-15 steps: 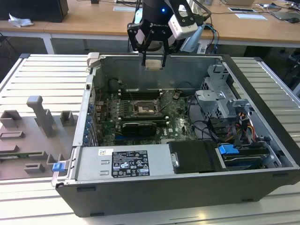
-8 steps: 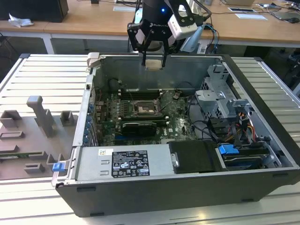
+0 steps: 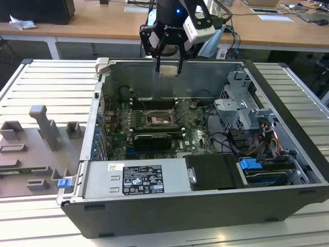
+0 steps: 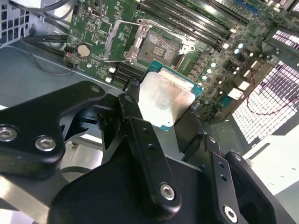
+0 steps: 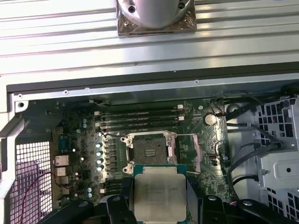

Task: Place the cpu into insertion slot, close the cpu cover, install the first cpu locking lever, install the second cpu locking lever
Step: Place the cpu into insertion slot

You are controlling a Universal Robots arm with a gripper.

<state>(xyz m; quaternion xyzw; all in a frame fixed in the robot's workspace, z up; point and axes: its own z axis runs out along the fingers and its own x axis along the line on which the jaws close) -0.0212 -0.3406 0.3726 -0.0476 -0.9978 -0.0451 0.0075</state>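
My gripper [image 3: 168,66] hangs over the inside of the open computer case [image 3: 103,134], shut on the cpu [image 3: 168,70]. In both wrist views the cpu [image 4: 166,100] [image 5: 160,196] is a flat silvery square on a green base, clamped by its edges between the two black fingers [image 4: 133,100]. Below it on the green board lies the insertion slot [image 4: 161,44] [image 5: 149,151] [image 3: 156,119], dark, open and bare. The cpu cover [image 4: 120,41] [image 5: 188,151] is flipped back beside the slot.
Long black memory slots [image 5: 140,116] run beside the socket. An expansion card [image 3: 151,139], a labelled power supply [image 3: 136,180], a drive cage [image 3: 241,108] and cables [image 3: 267,144] crowd the case. Grey fixtures [image 3: 46,128] stand on the table at the exterior view's left.
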